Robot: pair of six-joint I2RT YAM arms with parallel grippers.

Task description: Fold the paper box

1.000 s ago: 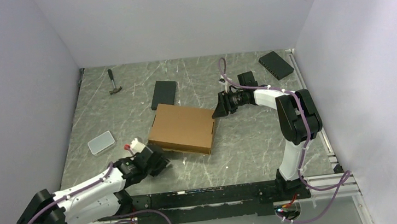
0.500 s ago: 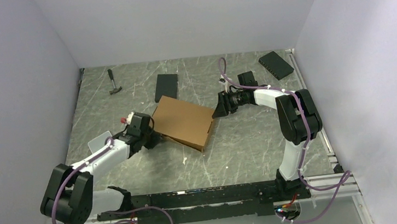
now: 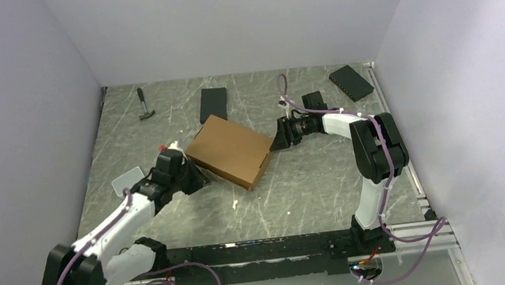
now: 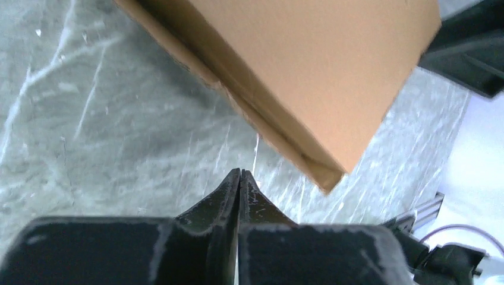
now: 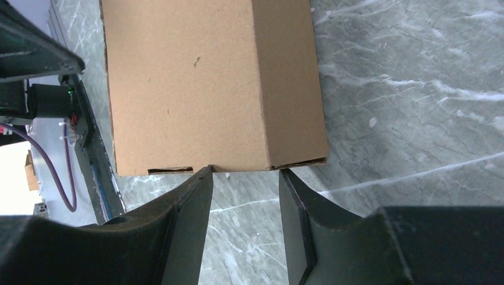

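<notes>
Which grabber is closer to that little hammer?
Left. The left gripper is at the paper box's left edge, on the near side of the hammer; the right gripper is at the box's right edge, farther off.

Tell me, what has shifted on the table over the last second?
The left gripper swung in from the near side to the paper box, its jaws now shut on nothing. The box turned clockwise and slid away from the arms, nudging the nearby black box farther back. The right gripper stayed open at the box's right edge; the hammer and the far-right black box did not move.
</notes>
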